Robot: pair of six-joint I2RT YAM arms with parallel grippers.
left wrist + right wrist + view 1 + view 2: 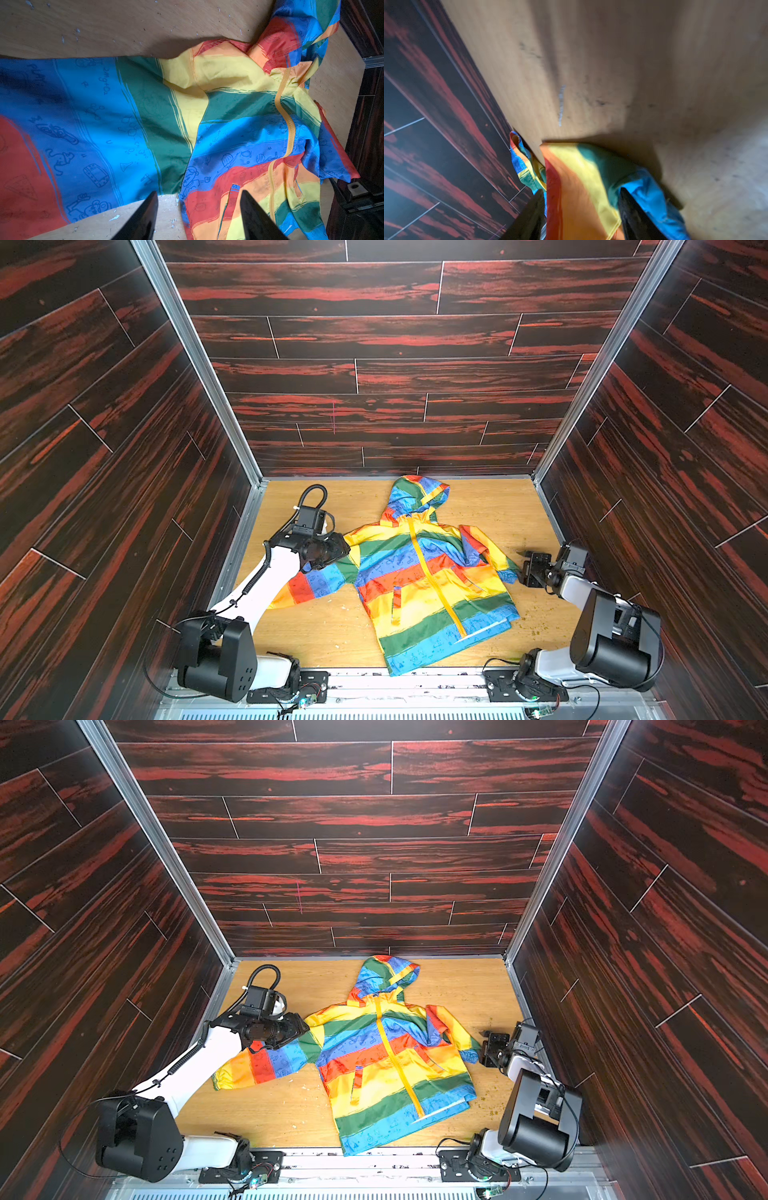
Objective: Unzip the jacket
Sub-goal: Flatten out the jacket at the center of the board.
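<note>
Both top views show the jacket (419,572) lying front up on the surface (332,635) between my arms, hood toward the back wall, zipper (432,572) seemingly closed to the hem; thin, light and slippery, it will slide and bunch, so I judge the collar beside the zipper's top the place to hold; my left hand (198,197) is open and empty, just above one sleeve's armpit; my right hand (581,193) has fingers apart with the other sleeve's cloth between them; whether it grips, I cannot tell.
</note>
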